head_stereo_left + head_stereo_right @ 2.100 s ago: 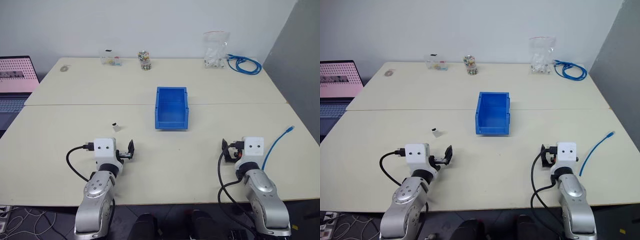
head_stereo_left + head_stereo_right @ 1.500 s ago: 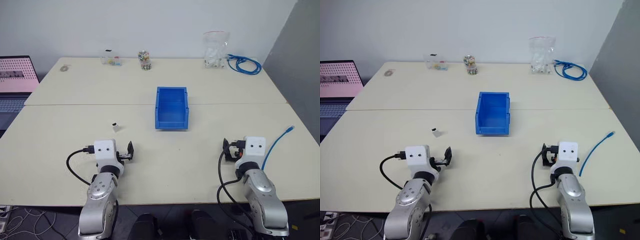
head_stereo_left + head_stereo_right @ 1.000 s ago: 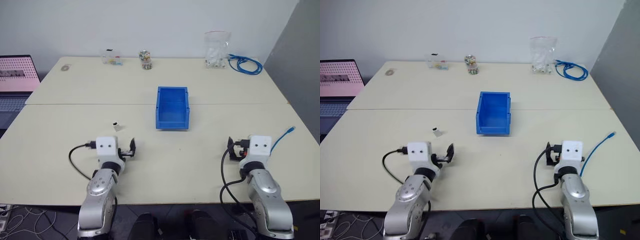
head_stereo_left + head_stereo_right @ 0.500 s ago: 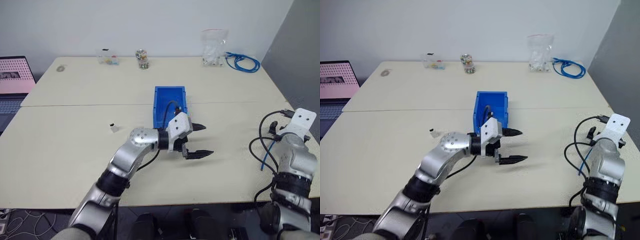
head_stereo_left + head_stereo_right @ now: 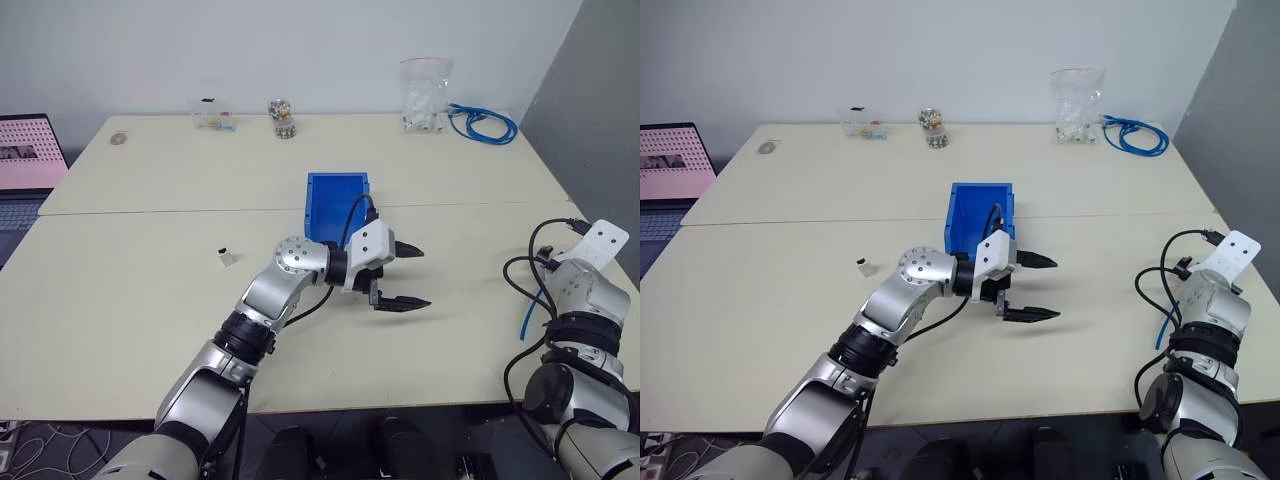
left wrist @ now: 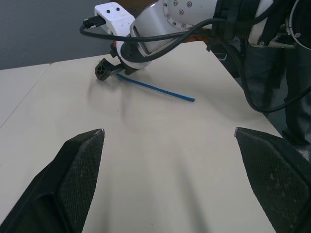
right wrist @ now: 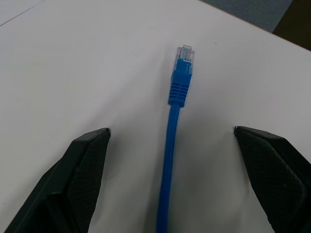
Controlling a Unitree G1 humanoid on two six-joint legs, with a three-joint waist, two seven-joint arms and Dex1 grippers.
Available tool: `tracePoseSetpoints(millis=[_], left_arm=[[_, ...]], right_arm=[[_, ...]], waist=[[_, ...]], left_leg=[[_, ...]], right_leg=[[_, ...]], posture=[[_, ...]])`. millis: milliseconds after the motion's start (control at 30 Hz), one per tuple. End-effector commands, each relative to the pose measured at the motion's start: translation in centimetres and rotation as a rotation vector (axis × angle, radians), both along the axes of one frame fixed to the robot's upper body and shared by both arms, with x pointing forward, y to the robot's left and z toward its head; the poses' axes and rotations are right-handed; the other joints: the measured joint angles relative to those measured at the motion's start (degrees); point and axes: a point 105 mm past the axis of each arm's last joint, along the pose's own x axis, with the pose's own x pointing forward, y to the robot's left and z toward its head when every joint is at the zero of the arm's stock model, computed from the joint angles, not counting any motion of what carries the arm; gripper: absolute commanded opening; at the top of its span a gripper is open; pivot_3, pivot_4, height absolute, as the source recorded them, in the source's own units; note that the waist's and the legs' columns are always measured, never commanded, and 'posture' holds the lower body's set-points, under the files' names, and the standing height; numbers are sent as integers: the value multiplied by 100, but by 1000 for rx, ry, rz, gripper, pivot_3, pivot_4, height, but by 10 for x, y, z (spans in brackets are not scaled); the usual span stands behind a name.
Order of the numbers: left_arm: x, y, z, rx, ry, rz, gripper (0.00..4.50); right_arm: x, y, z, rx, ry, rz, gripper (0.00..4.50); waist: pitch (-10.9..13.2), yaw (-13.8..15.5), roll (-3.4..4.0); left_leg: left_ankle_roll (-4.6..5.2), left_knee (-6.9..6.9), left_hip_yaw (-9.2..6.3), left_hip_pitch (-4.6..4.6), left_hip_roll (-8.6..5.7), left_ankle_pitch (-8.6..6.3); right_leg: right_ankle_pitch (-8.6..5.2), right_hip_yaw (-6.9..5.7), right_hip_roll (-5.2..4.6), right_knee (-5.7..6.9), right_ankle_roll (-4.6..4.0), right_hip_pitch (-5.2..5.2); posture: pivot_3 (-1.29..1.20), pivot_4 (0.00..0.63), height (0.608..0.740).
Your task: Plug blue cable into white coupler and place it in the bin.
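The blue cable (image 7: 171,160) is lying on the tabletop (image 5: 150,300) at the right edge of the frame, between the spread fingers of the right tool (image 7: 170,184). The left tool (image 5: 405,278) is hovering with fingers apart just right of the bin (image 5: 337,192), at centre frame.

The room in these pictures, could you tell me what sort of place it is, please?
Probably a robotics lab or test bench: plain pale tables against a bare wall, a laptop at the edge, and sorted parts such as a coiled cable bundle and a blue bin.

Matt table (image 5: 140,290), glossy plastic bin (image 5: 322,190) (smooth), textured fingers (image 7: 73,179)
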Motion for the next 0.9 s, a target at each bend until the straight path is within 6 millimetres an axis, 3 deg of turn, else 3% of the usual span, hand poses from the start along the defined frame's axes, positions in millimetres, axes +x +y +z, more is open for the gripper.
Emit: tracePoseSetpoints(millis=[33,133,400,567,800,900], left_arm=[[8,4,19,-34,-47,19,4500],[14,8,18,-18,-54,33,4500],[21,10,16,10,-101,47,4500],[20,11,14,22,-100,33,4500],[20,12,14,23,-102,27,4500],[19,19,16,24,-100,31,4500]], right_arm=[[4,8,-8,45,6,14,3953],[6,13,-11,55,11,27,3443],[13,28,-13,32,14,105,1342],[10,26,-12,-16,19,108,144],[2,25,-18,-48,34,122,44],[5,36,-10,-96,33,262,44]], waist=[[0,-10,0],[-1,-24,-1],[0,-154,-2],[0,-156,-2],[0,-123,-2],[0,-122,-2]], left_leg=[[0,0,0,1,0,0],[0,0,1,4,0,0],[0,-1,3,9,3,0],[0,-3,1,11,7,0],[0,-2,-2,7,8,0],[0,-2,-3,7,9,0]], right_leg=[[0,0,1,0,0,0],[0,0,4,1,1,1],[0,6,6,6,1,1],[0,4,11,7,1,1],[0,3,9,5,2,1],[-1,2,9,5,2,1]], posture=[[0,150,740],[0,150,740],[0,150,740],[0,150,740],[0,150,740],[0,150,740]])
